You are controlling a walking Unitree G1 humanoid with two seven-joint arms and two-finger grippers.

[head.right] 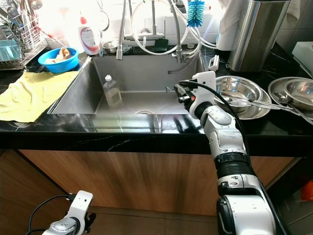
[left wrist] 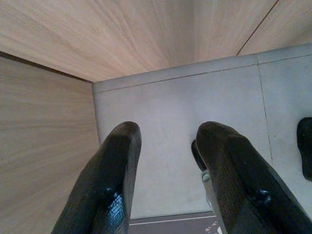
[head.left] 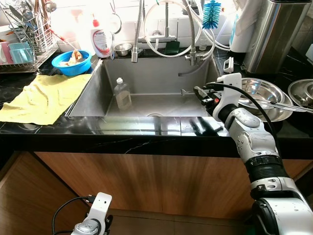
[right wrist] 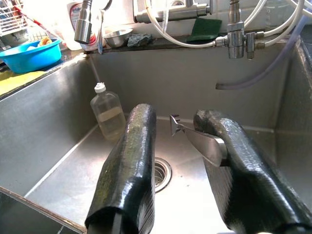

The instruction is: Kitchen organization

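My right gripper [head.left: 198, 93] hovers over the right side of the steel sink [head.left: 90, 95], fingers apart. A metal fork [right wrist: 200, 139] juts out past one finger [right wrist: 229, 161], tines toward the sink's left side; it runs along that finger's inner side, not pinched across the gap. I cannot tell what supports it. A clear plastic bottle [head.left: 122, 93] with a white cap stands in the sink's left half. My left gripper [left wrist: 165, 134] hangs idle low beside the wooden cabinet, open above the floor.
Steel bowls [head.left: 264, 93] with long utensils sit on the counter right of the sink, a tall steel canister [head.left: 274, 34] behind them. On the left lie a yellow cloth [head.left: 44, 95], a blue bowl [head.left: 73, 61] and a dish rack [head.left: 29, 34]. Faucet hoses [head.left: 161, 44] hang over the back.
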